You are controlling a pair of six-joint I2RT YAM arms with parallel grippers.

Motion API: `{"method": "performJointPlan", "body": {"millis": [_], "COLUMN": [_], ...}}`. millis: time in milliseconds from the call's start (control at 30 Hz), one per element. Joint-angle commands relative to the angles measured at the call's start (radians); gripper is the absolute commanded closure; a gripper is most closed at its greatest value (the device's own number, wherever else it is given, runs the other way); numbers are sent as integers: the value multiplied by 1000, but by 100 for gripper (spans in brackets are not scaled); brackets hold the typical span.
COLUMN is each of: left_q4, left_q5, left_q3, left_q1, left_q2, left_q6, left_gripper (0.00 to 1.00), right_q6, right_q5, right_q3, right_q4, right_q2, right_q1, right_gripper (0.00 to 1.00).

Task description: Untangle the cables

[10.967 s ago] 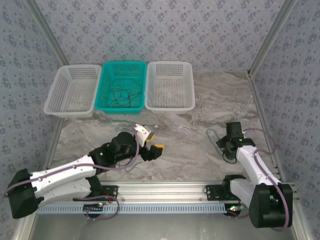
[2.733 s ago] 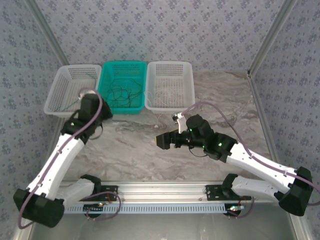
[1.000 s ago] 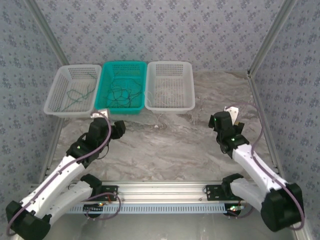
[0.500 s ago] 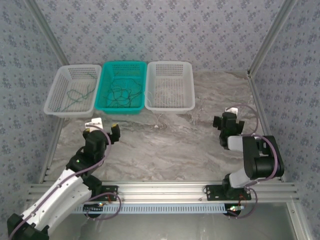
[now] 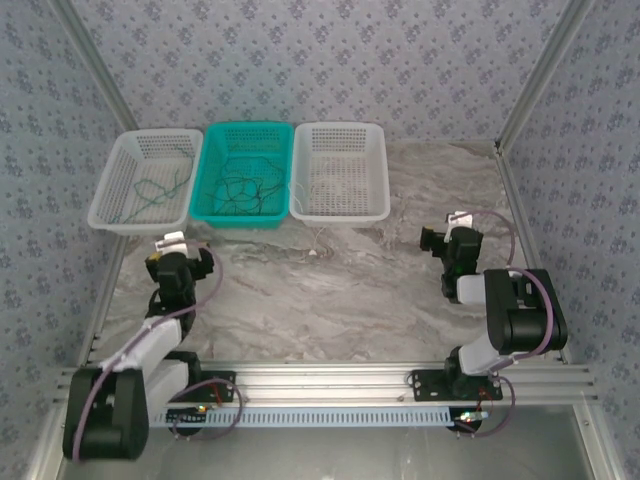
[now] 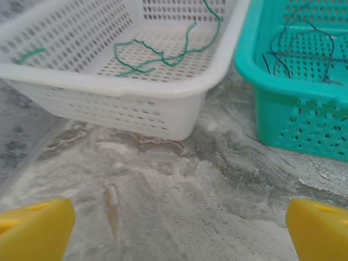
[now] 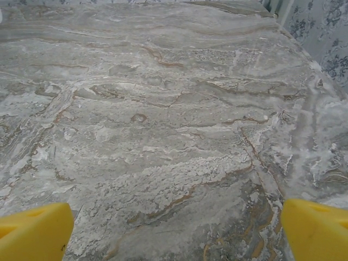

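Note:
A tangle of thin dark and green cables point(image 5: 240, 190) lies in the teal middle basket point(image 5: 214, 212). One green cable point(image 5: 160, 188) lies apart in the left white basket point(image 5: 108, 215). In the left wrist view this green cable point(image 6: 163, 54) curls over the white basket's floor, and dark cables point(image 6: 304, 43) show in the teal basket point(image 6: 283, 109). My left gripper point(image 5: 180, 257) stands open just in front of the left basket, nothing between its yellow fingertips point(image 6: 32, 228). My right gripper point(image 5: 450, 237) is open over bare marble at the right, holding nothing.
An empty white basket point(image 5: 376, 205) stands to the right of the teal one. A small pale scrap point(image 5: 315, 252) lies on the marble table point(image 5: 330, 290) in front of it. Patterned walls close in both sides and the back. Both arms are folded back near their bases.
Both arms have folded back toward their bases. My left gripper has drawn left and away from the teal basket, with its jaws wider than a second ago. The right gripper stayed open.

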Motion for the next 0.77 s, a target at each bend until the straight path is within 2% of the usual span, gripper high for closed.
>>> {"method": "performJointPlan", "body": {"millis": [0, 33, 100, 133, 167, 200, 233, 267, 300, 333, 400, 467, 500, 567, 633, 733], "left_q4": [364, 342, 419, 474, 634, 544, 333, 489, 548, 411, 457, 302, 346, 327, 292, 287], "left_q5": [125, 135, 120, 138, 158, 170, 187, 210, 212, 196, 181, 120, 111, 154, 237, 248], "left_q3": [24, 57, 82, 87, 96, 109, 150, 129, 110, 125, 148, 202, 190, 201, 213, 216], "left_q1": [4, -9, -9, 10, 27, 27, 32, 37, 37, 40, 45, 48, 42, 32, 66, 64], "left_q2": [203, 236, 343, 438, 549, 518, 439, 502, 517, 461, 505, 480, 493, 487, 485, 485], "left_q6": [37, 87, 101, 81, 90, 86, 72, 85, 87, 70, 63, 31, 41, 67, 53, 61], "left_gripper": [1, 3, 2, 1, 3, 1, 1, 1, 1, 0, 1, 1, 1, 0, 1, 0], "right_q6": [-15, -14, -15, -15, -16, -20, -25, -27, -27, -27, -27, -27, -27, -25, -25, -27], "right_q5": [-23, -24, -27, -29, -33, -45, -64, -77, -78, -78, -78, -78, -79, -84, -84, -81], "right_q3": [8, 8, 8, 10, 9, 12, 17, 18, 17, 17, 18, 18, 19, 20, 20, 16], "right_q4": [19, 17, 17, 17, 16, 13, 5, 1, 0, 0, 0, 0, -2, -3, -3, 3], "right_q2": [-3, -3, -4, -4, -4, -4, -4, -3, -4, -4, -3, -4, -4, -2, -4, -6], "right_q1": [-9, -9, -9, -9, -9, -10, -13, -17, -16, -17, -16, -16, -18, -19, -18, -18], "right_gripper": [0, 0, 0, 0, 0, 0, 0, 0, 0, 0, 0, 0, 0, 0, 0, 0]}}
